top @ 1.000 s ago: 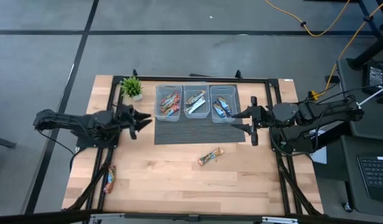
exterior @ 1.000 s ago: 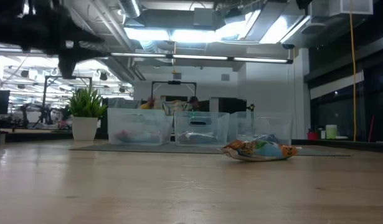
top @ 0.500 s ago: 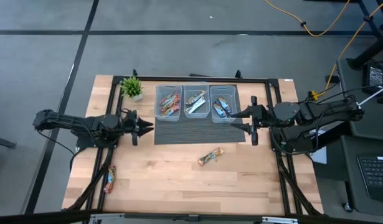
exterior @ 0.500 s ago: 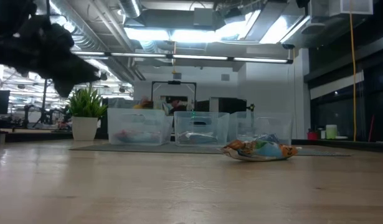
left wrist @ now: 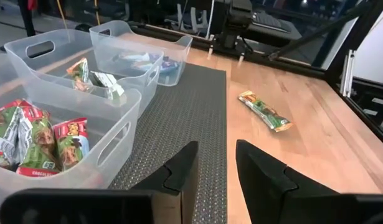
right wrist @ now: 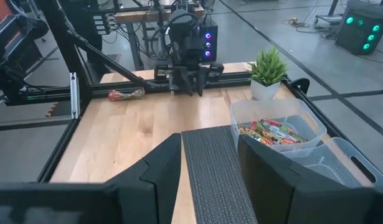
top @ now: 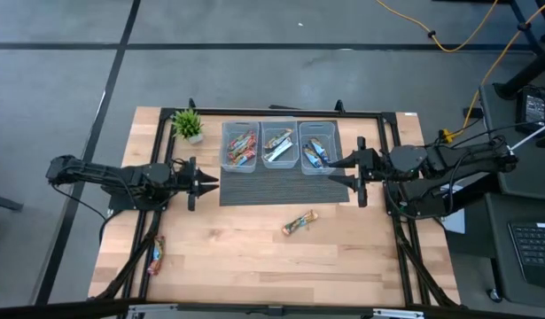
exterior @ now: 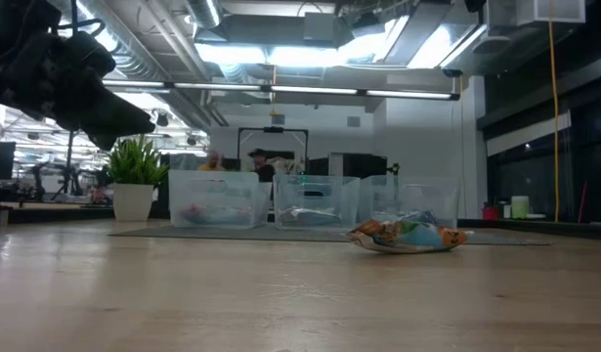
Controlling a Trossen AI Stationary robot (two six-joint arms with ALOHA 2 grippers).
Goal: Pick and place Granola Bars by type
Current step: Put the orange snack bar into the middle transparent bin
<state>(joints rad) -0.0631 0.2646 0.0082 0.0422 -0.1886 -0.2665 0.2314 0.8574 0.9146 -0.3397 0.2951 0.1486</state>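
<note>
On the bench (top: 254, 257), two Granola Bars are lying loose and unsorted; the rest are already resting in three clear bins (top: 279, 146) lined along the back of a dark ribbed mat (top: 272, 186).

Item, loose bar (top: 299, 222): lying flat on bare wood just in front of the mat, between my two arms, wrapper showing orange, green and gold. In the low view it is sitting slightly puffed.

Item, second bar (top: 156, 255): lying near the front left edge of the bench, beside the frame rail, reddish wrapper, well apart from both jaws.

Item, left gripper (top: 204, 181): hovering at the mat's left edge beside the left bin, jaws standing a narrow gap apart, grasping nothing.

Item, right gripper (top: 343, 170): waiting at the mat's right edge beside the right bin, jaws parted, grasping nothing.

Handling, as I am judging it: each bar looks light, with a slippery, crinkly film that is likely to slide or crush at the sealed ends. I am favouring a pinch across the narrow width at mid-length, jaws coming down on either long side.
</note>
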